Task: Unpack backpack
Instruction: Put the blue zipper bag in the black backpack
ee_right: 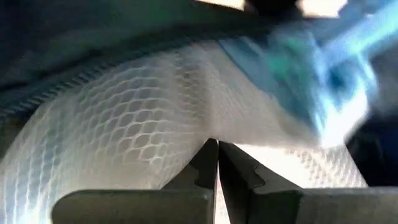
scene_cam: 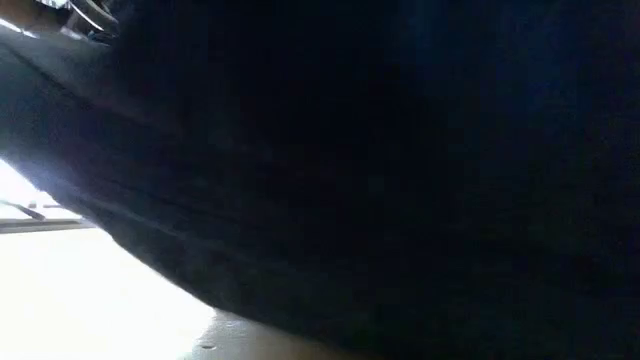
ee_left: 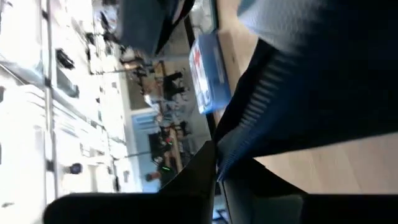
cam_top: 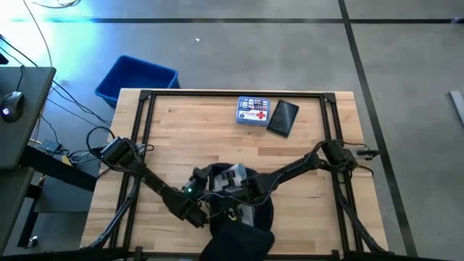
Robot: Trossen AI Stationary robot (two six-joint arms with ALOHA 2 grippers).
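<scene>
The dark backpack [cam_top: 239, 217] lies at the table's near edge, between both arms, and fills the low view [scene_cam: 380, 170]. Its mouth is open, and a white mesh item [cam_top: 229, 176] shows inside. My left gripper [cam_top: 208, 169] is shut at the backpack's left side. My right gripper [cam_top: 243, 190] reaches into the opening from the right and is shut at the white mesh [ee_right: 143, 118]. Something blue [ee_right: 323, 68] lies blurred beyond the mesh. My left gripper pinches the backpack's opening edge [ee_left: 219, 160], beside the zipper teeth [ee_left: 252, 115], between its two fingers. The fabric rises from the fingertips, lifted off the table there. My right gripper is shut on a fold of the white mesh [ee_right: 211, 134] inside the backpack; a crease runs from the fingertips.
A blue first-aid box [cam_top: 254, 111] and a flat black pouch [cam_top: 283, 117] lie side by side near the table's far edge. A blue plastic bin [cam_top: 136, 78] stands on the floor beyond the far left corner. Bare wood [cam_top: 181, 130] lies between the backpack and those items.
</scene>
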